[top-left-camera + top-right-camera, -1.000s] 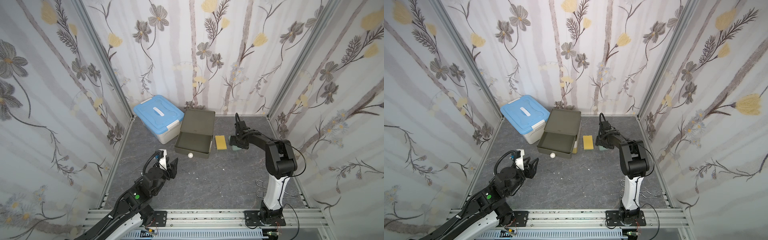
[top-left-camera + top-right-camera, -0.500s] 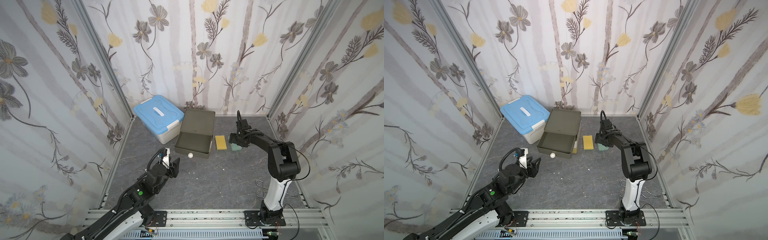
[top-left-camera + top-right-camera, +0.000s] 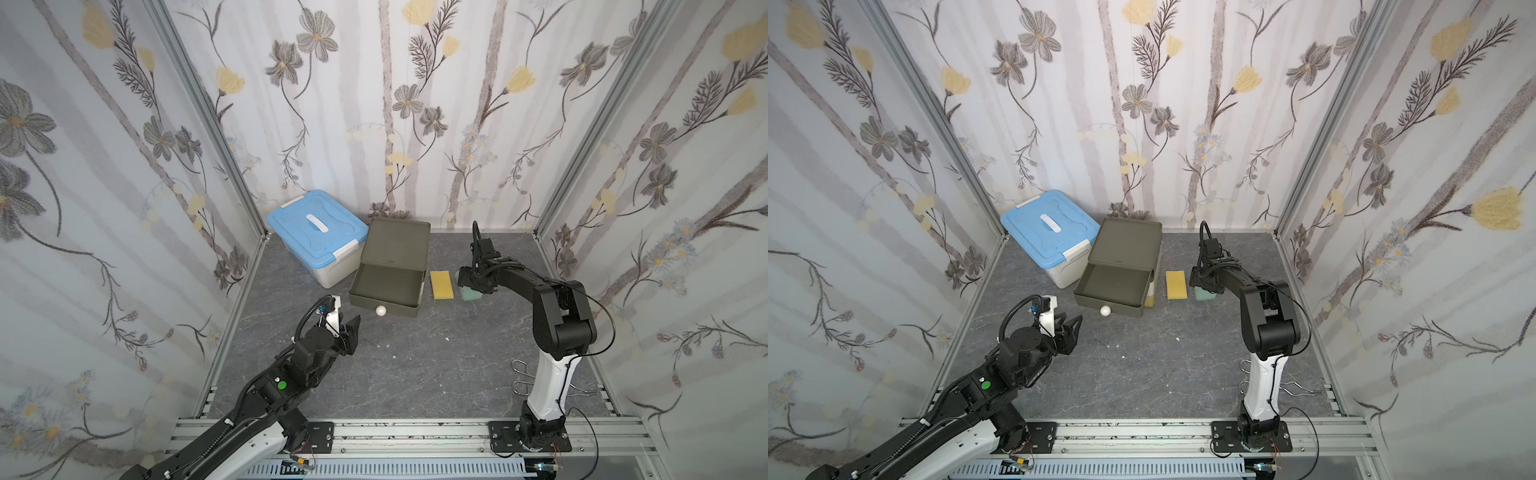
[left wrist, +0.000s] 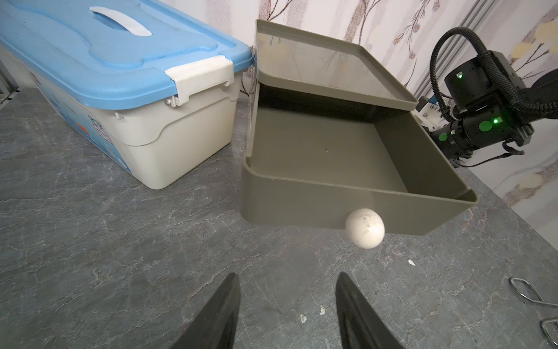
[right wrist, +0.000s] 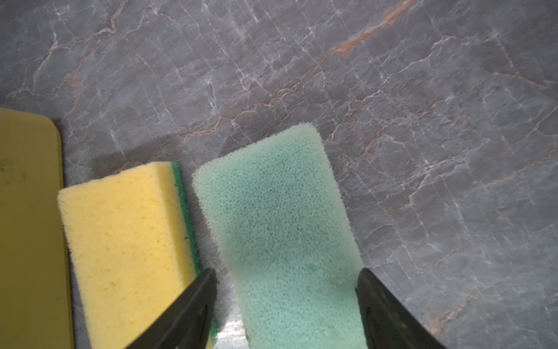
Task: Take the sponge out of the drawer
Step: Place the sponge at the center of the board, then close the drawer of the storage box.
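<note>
The olive drawer (image 3: 384, 306) (image 3: 1108, 306) (image 4: 302, 208) stands pulled out of its cabinet, with nothing showing inside; its white knob (image 4: 364, 228) faces front. Two sponges lie on the table to its right: a yellow sponge (image 3: 440, 284) (image 3: 1175, 284) (image 5: 126, 229) and a pale green sponge (image 3: 471, 295) (image 3: 1204, 294) (image 5: 280, 211). My right gripper (image 3: 469, 282) (image 3: 1202, 282) (image 5: 287, 272) is open astride the green sponge, with a gap on the yellow sponge's side. Open and holding nothing, my left gripper (image 3: 349, 328) (image 3: 1069, 322) (image 4: 287, 275) hovers over bare table in front of the knob.
A white bin with a blue lid (image 3: 318, 226) (image 4: 120, 60) stands against the cabinet's left side. A wire rack (image 3: 519, 376) (image 4: 537, 302) lies by the right arm's base. Papered walls close in the back and both sides.
My right gripper has drawn back a little from the green sponge, which now shows more, and its jaws have narrowed slightly. The left gripper has moved closer to the drawer front.
</note>
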`<state>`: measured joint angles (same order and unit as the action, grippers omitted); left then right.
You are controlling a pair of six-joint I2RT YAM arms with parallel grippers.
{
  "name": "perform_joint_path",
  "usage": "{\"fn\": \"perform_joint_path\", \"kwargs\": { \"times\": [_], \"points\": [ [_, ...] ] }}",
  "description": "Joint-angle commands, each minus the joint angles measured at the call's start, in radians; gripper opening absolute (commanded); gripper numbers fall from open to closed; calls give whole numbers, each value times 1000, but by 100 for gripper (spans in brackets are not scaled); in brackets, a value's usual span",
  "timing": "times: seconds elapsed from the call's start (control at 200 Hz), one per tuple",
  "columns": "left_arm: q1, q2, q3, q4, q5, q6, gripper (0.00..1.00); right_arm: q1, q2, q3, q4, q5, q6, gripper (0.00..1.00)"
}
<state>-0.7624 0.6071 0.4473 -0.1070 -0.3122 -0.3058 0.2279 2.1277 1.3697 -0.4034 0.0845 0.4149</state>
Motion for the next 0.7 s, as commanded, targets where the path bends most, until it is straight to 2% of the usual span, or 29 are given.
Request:
{"fn": "perform_joint_path", "kwargs": {
  "times": [0.0,0.26,0.46,0.694],
  "points": [
    [2,-1,9,30,4,2,53,-1,-5,9,21,38,8,75],
    [2,14,11,33,19,2,53,-1,-47,12,31,11,15,75],
    [2,89,32,49,38,-3,54,2,-174,-51,101,-39,13,79],
    [2,180,62,99,24,14,54,10,-305,-103,112,-43,2,80]
  ]
}}
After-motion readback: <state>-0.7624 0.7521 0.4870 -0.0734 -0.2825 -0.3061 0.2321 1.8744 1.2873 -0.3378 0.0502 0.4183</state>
